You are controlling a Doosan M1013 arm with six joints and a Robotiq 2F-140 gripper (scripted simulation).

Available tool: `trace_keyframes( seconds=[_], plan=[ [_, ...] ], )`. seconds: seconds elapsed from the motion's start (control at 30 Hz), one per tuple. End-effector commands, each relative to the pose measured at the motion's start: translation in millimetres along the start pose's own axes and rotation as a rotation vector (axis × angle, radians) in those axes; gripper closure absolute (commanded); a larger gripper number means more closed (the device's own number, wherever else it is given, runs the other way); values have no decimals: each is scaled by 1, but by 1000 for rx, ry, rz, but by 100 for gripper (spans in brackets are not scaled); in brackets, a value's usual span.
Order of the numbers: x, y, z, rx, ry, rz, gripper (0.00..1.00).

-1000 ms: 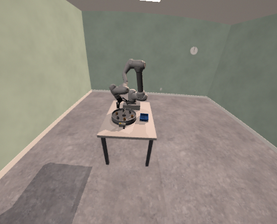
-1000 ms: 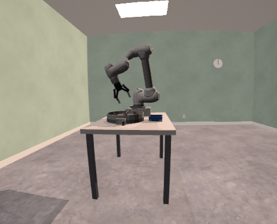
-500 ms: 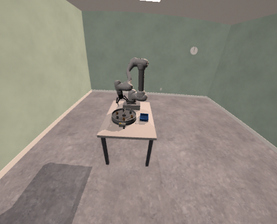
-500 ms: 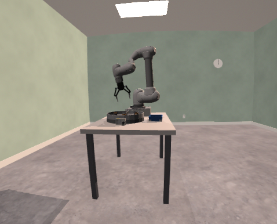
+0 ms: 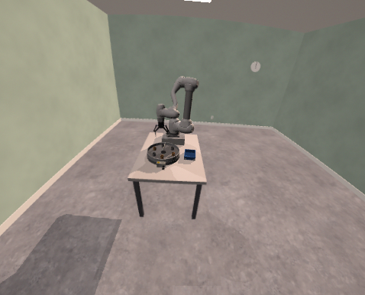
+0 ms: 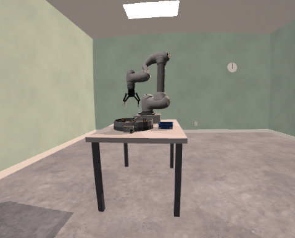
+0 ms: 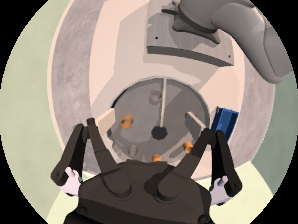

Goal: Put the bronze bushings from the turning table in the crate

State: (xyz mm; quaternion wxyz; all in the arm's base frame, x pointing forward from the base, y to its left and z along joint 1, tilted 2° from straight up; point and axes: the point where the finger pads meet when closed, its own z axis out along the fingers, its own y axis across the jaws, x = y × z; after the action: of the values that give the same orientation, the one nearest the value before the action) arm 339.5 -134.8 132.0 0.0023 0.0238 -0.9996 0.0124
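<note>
While the gripper (image 6: 131, 102) hangs fully open and empty high above the turntable (image 6: 118, 124), the bronze bushings (image 7: 125, 121) lie on the disc. The blue crate (image 6: 165, 124) sits just beside it on the table (image 6: 137, 139).

The turning table (image 5: 153, 157) and the crate (image 5: 190, 154) sit side by side on the table (image 5: 169, 176). The arm's base (image 5: 179, 141) stands behind them. The gripper (image 6: 131, 100) hangs above the turning table.

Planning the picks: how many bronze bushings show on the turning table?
3 bronze bushings in the wrist view: one left on the turning table, one at its near edge, one nearest the crate. The open gripper may hide others.
</note>
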Motion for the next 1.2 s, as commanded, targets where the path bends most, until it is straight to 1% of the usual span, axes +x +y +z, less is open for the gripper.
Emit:
trace_keyframes(
  seconds=[0.0,0.4,0.43,1.17],
  plan=[
    [3,-1,0,11,-1,11,0],
    [3,-1,0,11,-1,11,0],
    [3,-1,0,11,-1,11,93],
    [3,-1,0,11,-1,11,93]
  ],
)
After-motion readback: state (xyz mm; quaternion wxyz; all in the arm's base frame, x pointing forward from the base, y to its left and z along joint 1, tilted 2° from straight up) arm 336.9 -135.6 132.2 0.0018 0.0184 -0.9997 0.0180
